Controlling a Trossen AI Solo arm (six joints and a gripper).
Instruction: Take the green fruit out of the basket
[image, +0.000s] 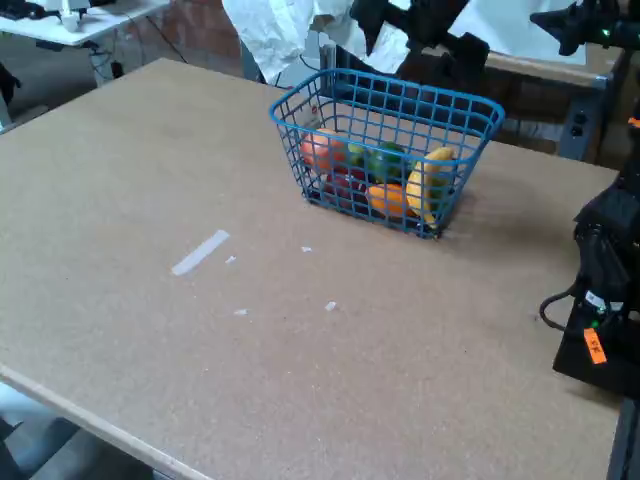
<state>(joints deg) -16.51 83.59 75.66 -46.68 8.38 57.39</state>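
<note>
We found the green fruit (386, 160) lying in the basket (330, 92), beside the banana (428, 180); extraction had not begun. The open jaws were in view, so we judged an approach from above the basket to be next.

Green fruit (385, 160) half hidden among basket (300, 112) fruit.

Fruit: the dark green, smooth fruit (386, 160) lay inside, mid-basket.
Basket: the blue wire-mesh basket (400, 100) stood upright on the worktop.
</note>
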